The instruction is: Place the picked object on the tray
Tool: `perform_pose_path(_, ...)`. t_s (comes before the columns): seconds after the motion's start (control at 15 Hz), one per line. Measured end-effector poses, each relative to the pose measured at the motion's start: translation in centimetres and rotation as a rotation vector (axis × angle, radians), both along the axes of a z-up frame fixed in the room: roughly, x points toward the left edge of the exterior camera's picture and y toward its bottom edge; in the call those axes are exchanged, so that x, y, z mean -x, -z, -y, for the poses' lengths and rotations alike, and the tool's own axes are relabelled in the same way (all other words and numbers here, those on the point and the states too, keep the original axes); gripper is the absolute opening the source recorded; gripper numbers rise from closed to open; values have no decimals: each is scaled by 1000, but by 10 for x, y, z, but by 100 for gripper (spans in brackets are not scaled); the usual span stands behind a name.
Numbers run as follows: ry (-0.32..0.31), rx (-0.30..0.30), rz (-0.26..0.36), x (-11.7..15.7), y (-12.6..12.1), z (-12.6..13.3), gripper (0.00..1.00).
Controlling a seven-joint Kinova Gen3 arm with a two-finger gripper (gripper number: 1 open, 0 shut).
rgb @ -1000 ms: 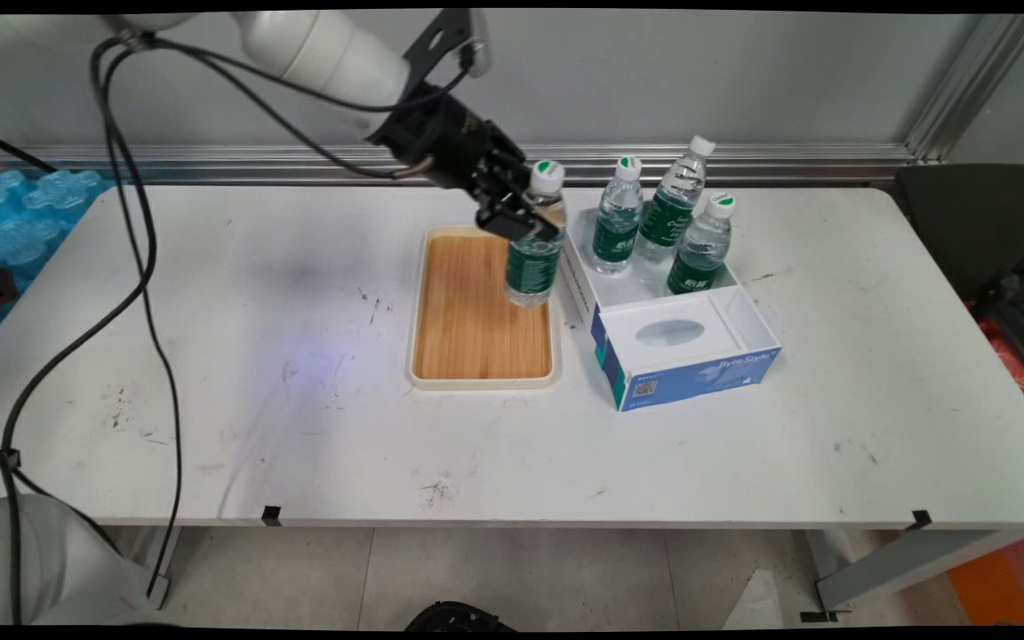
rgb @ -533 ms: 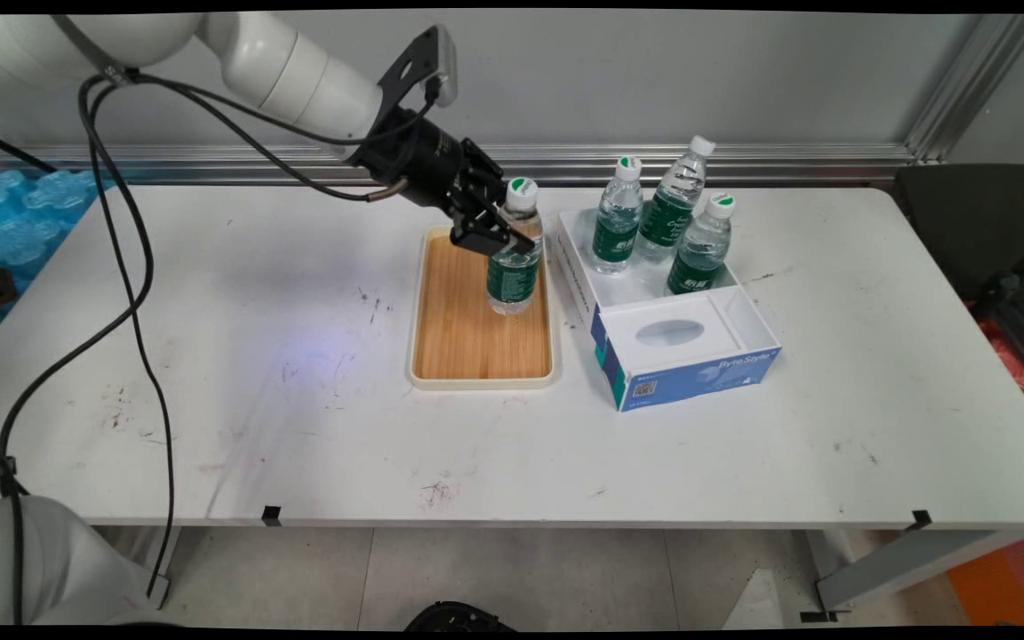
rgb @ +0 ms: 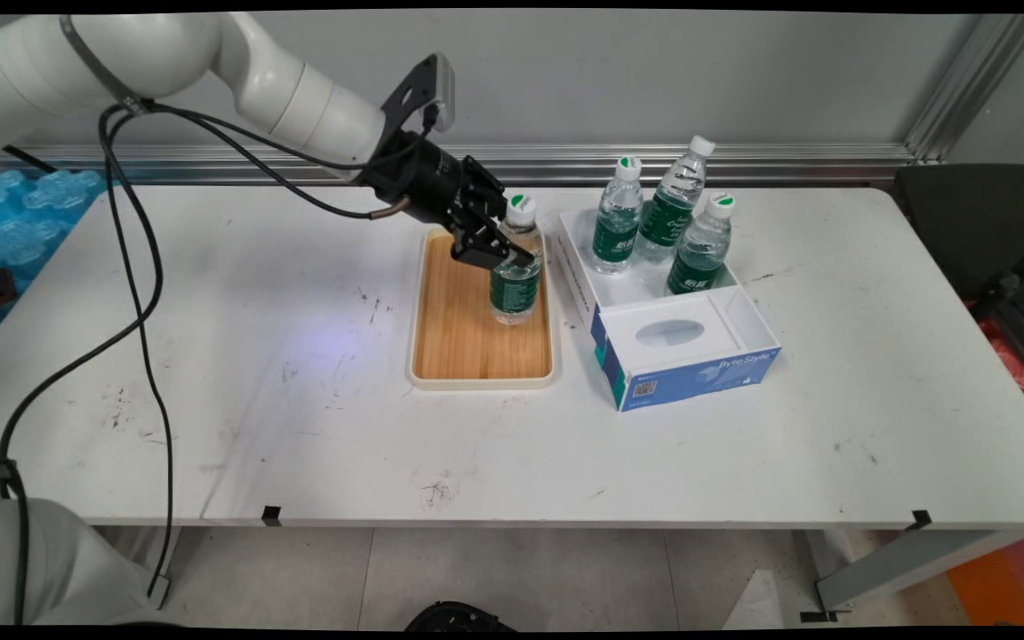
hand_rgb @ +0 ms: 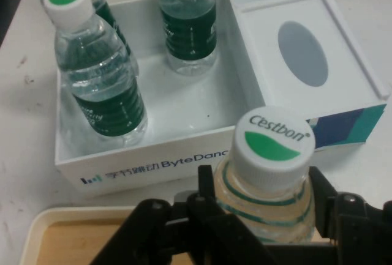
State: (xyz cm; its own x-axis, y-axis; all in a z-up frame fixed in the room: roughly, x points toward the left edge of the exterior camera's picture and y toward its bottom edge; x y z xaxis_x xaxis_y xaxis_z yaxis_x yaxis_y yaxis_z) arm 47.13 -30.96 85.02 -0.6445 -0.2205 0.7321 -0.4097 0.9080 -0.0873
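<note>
From above the table, the gripper [rgb: 496, 245] is clamped on the neck of a water bottle [rgb: 515, 271], which stands upright, cap up, over the right side of the wooden tray [rgb: 454, 329]. Three more bottles [rgb: 617, 218] stand in the white box [rgb: 748, 324] beside it. The held bottle has come down lower and further over the tray than a second ago.

From the hand, the fingers [hand_rgb: 208, 194] squeeze the bottle [hand_rgb: 272, 173] under its cap; the box [hand_rgb: 153, 164] lies just beyond the tray [hand_rgb: 55, 231].

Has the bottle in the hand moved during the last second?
Yes. The held bottle has gone left, away from the white box, and down over the wooden tray; the hand grips its neck.
</note>
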Motion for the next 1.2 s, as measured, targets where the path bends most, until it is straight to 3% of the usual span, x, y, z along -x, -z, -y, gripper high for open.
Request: perform_pose_path(1.2, 21, 1, -37, 5, 38, 12, 0)
